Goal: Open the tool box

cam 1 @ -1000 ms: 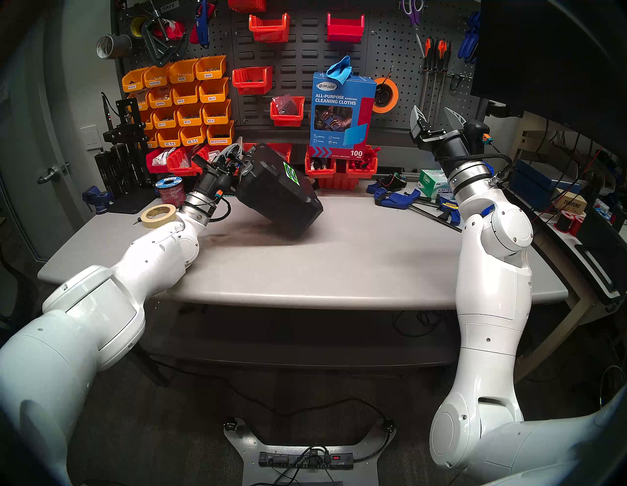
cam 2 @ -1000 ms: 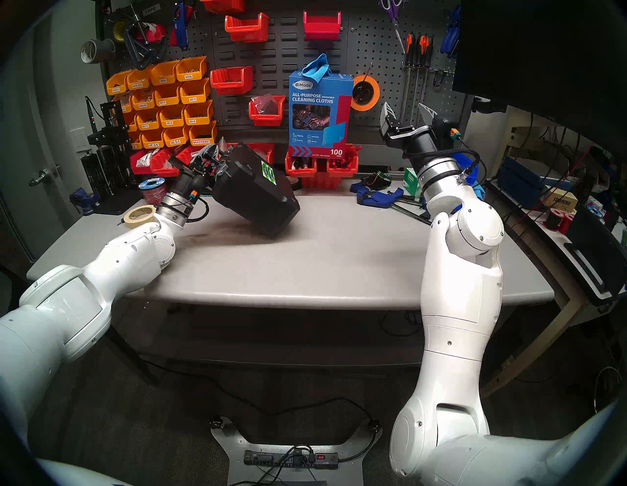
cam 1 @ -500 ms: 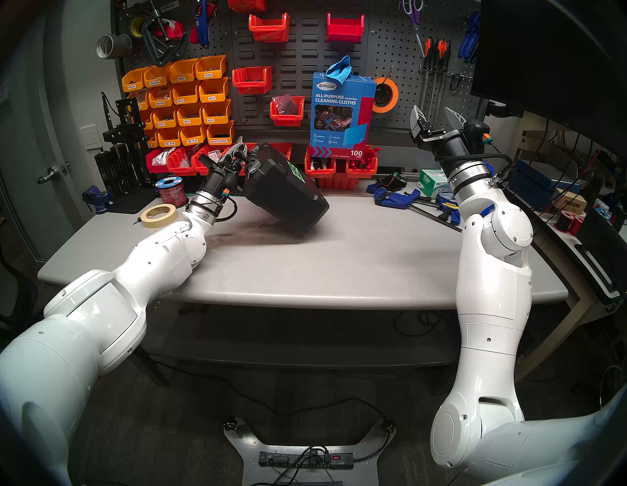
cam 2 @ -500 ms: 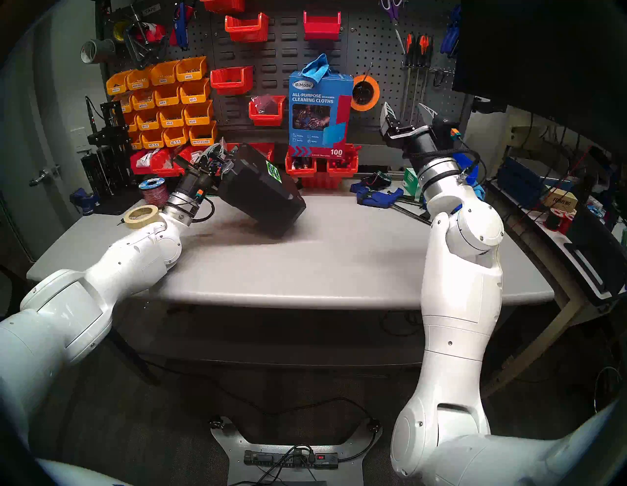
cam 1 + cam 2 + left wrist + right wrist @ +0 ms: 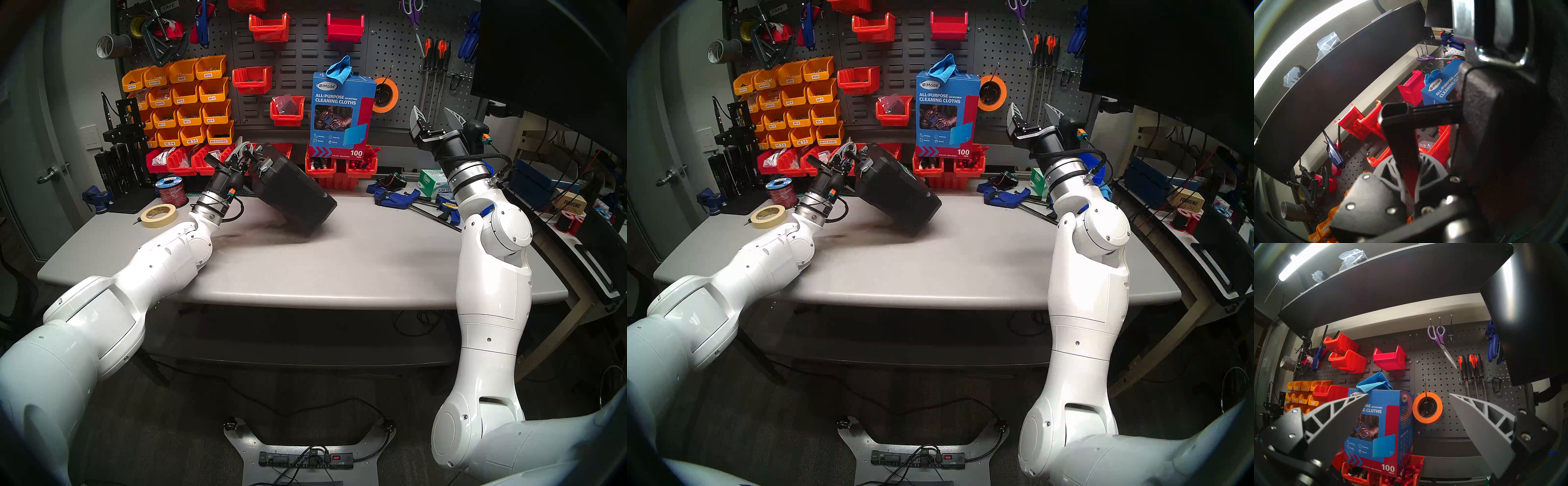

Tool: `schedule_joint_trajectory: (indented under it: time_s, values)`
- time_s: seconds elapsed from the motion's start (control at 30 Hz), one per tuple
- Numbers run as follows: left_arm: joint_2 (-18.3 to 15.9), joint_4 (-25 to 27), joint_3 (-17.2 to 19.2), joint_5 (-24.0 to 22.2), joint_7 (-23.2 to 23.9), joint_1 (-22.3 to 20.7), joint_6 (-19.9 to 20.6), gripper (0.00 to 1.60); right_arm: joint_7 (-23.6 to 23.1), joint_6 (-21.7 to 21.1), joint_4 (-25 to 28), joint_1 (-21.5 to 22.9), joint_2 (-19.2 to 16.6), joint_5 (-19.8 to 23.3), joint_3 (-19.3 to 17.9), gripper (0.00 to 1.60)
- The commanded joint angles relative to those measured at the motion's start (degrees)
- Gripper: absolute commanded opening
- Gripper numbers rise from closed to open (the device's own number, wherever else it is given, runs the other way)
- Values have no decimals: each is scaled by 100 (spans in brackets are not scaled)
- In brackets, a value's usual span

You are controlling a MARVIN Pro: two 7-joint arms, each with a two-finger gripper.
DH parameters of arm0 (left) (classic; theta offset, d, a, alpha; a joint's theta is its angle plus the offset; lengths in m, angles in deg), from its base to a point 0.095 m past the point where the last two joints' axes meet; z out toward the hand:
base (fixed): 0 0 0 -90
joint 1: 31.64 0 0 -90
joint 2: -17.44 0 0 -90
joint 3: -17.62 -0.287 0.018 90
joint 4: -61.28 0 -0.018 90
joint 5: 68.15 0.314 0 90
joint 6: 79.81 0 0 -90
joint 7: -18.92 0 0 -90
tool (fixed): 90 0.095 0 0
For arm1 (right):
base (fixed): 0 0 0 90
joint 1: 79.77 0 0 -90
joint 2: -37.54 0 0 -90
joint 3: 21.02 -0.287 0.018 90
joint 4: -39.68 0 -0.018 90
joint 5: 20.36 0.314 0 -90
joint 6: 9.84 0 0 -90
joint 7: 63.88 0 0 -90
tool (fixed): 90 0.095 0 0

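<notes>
Left claw [image 5: 245, 156] clamped on the handle [image 5: 1403, 135] of the tool box [image 5: 293, 197], which hangs tilted above the table [image 5: 339, 264]. Right claw [image 5: 436, 117], fingers apart, raised right of the tool box.

tool box [image 5: 295, 193]: matt black plastic, grainy texture; latch [image 5: 1463, 20] shiny bare metal. worktop [image 5: 339, 264]: smooth grey laminate look, dull sheen, dark scuffs. Arm shells [image 5: 492, 288] glossy white plastic. right gripper [image 5: 1408, 414] fingers [image 5: 1480, 422] matt grey ribbed plastic. Cloth box [image 5: 341, 112] glossy card.
</notes>
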Motion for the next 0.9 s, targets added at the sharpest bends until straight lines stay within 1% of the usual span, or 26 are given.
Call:
schedule_joint_trajectory:
  time_s: [0.0, 0.3, 0.6, 0.87]
  values:
    - [41, 348, 94, -156, -19, 31, 4, 0, -2, 12, 43, 23, -13, -1, -1, 160]
    - [75, 830, 151, -231, 3, 85, 86, 0, 15, 15, 25, 24, -27, 23, 13, 160]
    - [277, 1361, 154, -330, 29, 163, 202, 0, 32, 19, 9, 26, -44, 47, 27, 160]
    - [346, 1820, 195, -411, 76, 190, 350, 0, 47, 22, -5, 27, -59, 66, 40, 160]
